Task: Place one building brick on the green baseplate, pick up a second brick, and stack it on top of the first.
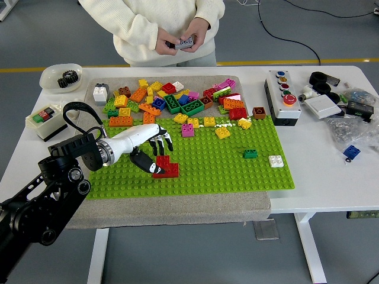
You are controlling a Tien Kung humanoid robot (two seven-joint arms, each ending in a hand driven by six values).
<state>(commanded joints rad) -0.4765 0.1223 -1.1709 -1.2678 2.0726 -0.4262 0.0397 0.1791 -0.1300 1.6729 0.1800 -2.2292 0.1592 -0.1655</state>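
The green baseplate (237, 177) lies on a grey mat at the table's middle. On its left part, a small red brick (163, 160) sits against the back of a longer red brick (170, 172); I cannot tell whether it rests on top of it. My left hand (155, 155) reaches in from the left and is closed around the small red brick, thumb on its left side, fingers (161, 142) curled over its far side. The right arm is out of view. A person at the far side holds a grey brick (185, 42) in both hands.
A pile of loose coloured bricks (172, 97) covers the mat behind the plate. A small green brick (250, 154) and a white one (276, 161) stand on the plate's right. A button box (282, 97) and clutter sit right, a switch box (44, 118) and bowl (59, 77) left.
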